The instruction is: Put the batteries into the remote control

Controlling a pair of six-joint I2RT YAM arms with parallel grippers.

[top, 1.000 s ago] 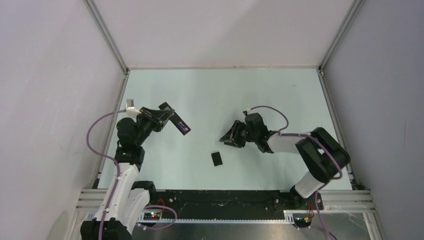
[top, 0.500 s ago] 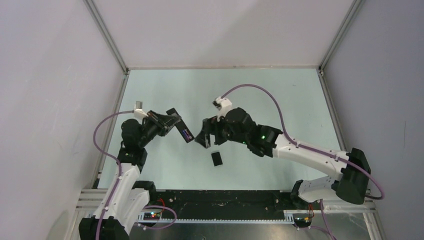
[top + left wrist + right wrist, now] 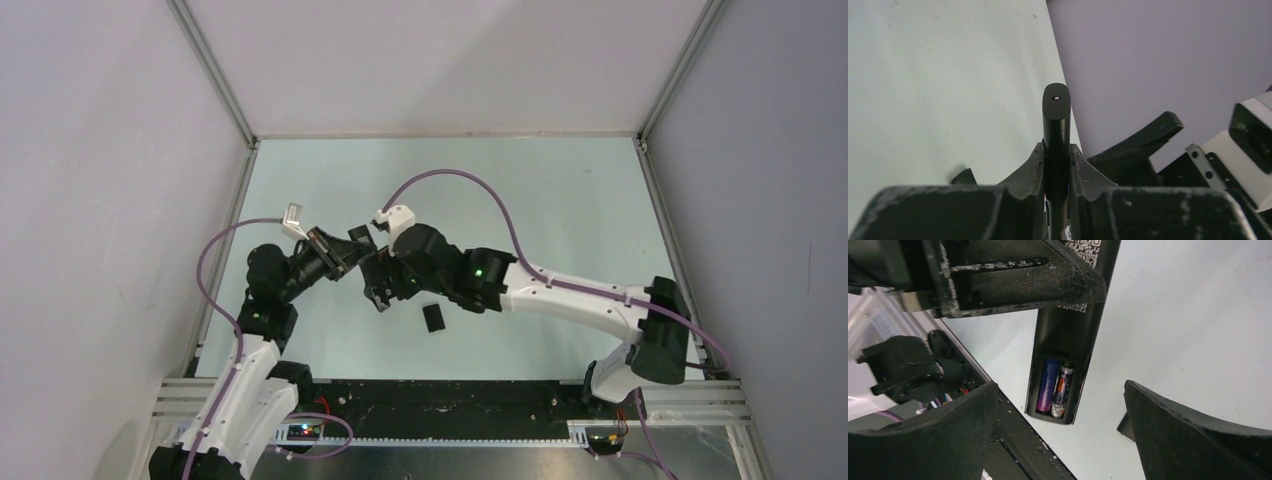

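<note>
Pale green table (image 3: 540, 190) is standing inside grey walls. The left fingers (image 3: 1032, 167) are pinching the remote (image 3: 1056, 107) edge-on, so the left gripper (image 3: 1056, 150) is holding it clear of the surface, left of the table's centre. The right fingers (image 3: 943, 440) are standing spread apart, one on each side of the remote's battery end, and are gripping nothing.

Change over the last second: the right gripper (image 3: 378, 287) is arriving at the remote after swinging across from right of centre, its arm now stretching far to the left. The left arm is bringing the remote slightly inward to meet it.

Judgement: loading looks almost complete. The right gripper is probably coming to press or check the cells. The loose cover (image 3: 433, 317) is lying on the table just near the two grippers, not fitted.

Remote condition: a slim black bar is showing its back, with a printed code label under the left fingers. The recess is lying open, and both batteries (image 3: 1054, 387) are sitting in it side by side, blue-purple beside dark with a pale metal end.
</note>
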